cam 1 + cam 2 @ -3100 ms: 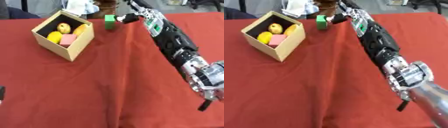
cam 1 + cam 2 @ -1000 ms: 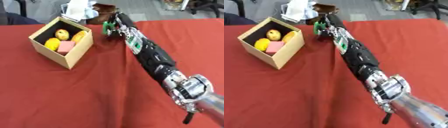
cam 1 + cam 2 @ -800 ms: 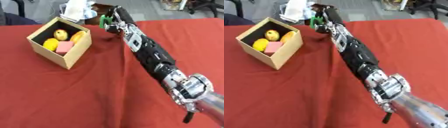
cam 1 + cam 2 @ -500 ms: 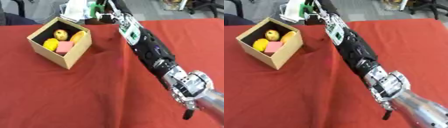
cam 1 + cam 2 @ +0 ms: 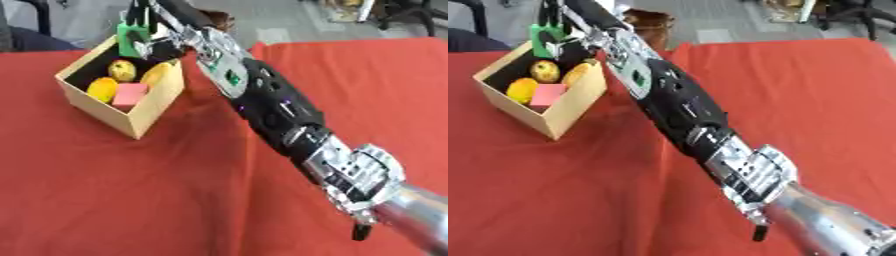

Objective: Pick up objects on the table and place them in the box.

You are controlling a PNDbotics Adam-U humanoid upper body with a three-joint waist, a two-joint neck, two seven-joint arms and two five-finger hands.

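Our right robot hand (image 5: 157,35) is reaching into the upper left of the frame, its fingers pinching a green block (image 5: 131,40). We are holding that block in the air just above the far corner of the box (image 5: 131,120), over its open top, and it is not resting on anything inside. Our arm is stretching diagonally across the frame, from the lower right corner up to the upper left, with the silver joint at the lower right and the black forearm passing beside the box's right wall.

The box is a tan cardboard cube with a dark interior, sitting on the desk (image 5: 122,200) in the upper left of the frame with one corner turned toward us. The desk is covered in red cloth. Inside the box we are seeing a pink block (image 5: 129,95) near the front, an orange-yellow round fruit (image 5: 101,89) at the left, a yellow-green round fruit (image 5: 122,70) behind it, and a longer yellow-orange piece (image 5: 156,75) lying against the right wall. These four are crowding close together, and the pink block is touching the fruit beside it.
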